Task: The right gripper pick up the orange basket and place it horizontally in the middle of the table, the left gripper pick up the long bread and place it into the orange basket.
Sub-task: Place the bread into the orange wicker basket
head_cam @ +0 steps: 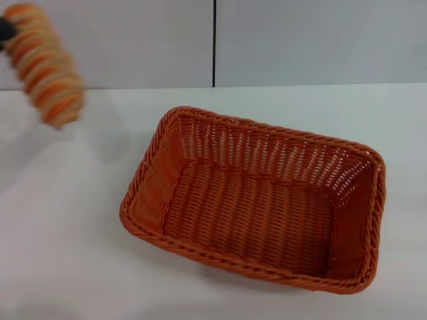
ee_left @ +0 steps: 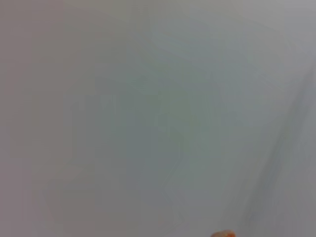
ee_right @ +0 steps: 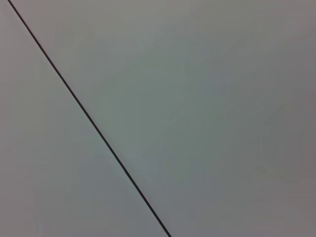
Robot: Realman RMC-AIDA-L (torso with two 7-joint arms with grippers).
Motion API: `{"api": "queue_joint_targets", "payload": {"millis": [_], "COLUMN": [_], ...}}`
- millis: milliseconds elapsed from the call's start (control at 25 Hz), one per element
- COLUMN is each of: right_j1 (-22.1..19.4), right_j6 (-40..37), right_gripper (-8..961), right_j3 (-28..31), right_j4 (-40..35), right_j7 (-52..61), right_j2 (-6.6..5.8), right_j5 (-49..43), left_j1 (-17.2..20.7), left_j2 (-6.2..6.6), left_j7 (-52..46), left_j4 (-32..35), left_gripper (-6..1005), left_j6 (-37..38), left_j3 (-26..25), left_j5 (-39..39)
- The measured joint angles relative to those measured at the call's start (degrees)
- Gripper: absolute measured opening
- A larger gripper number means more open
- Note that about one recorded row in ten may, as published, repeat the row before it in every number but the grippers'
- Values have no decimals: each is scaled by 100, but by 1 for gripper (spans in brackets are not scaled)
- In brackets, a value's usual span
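The orange basket (head_cam: 257, 200) rests empty on the white table (head_cam: 60, 253), near the middle, its long side running left to right with a slight slant. The long bread (head_cam: 45, 63), striped orange-brown and cream, hangs in the air at the far upper left, above the table and well left of the basket. Only a black bit of my left gripper (head_cam: 5, 30) shows at the bread's upper end, holding it. In the left wrist view a small orange tip of the bread (ee_left: 224, 233) peeks in at the edge. My right gripper is out of view.
A grey wall with a vertical black seam (head_cam: 214, 43) stands behind the table. The right wrist view shows only that wall and the seam (ee_right: 89, 116). Bare tabletop lies left of and in front of the basket.
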Motion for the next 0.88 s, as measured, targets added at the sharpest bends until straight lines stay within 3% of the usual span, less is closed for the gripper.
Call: {"api": "queue_joint_targets", "payload": {"millis": [200,440,640,880], "right_j1": [11,72,85,86], "right_j6": [3,4,3,-7], "right_gripper": [410,410,410,410], "right_j3": [-1,-1,-1,-1], "right_j4": [-19,-83,-99,-99], "right_j7": [-1,-30,-40,-43], "right_j2": [10,10,8,8], "right_j5": [4,5,5,5], "left_j1": [-526,-1299,-1447,-1414], "left_j2": [-12,-58,-82,-58], "left_j7": [215,990,1175,1111], "left_j4": [-1092,-2380,-2485,-2417], "left_gripper": [122,120,115,112], "left_j6": [556,444,165,117], "left_j3": [870,1951,2771,2970], "left_j5": [-318,-301,-298,-289]}}
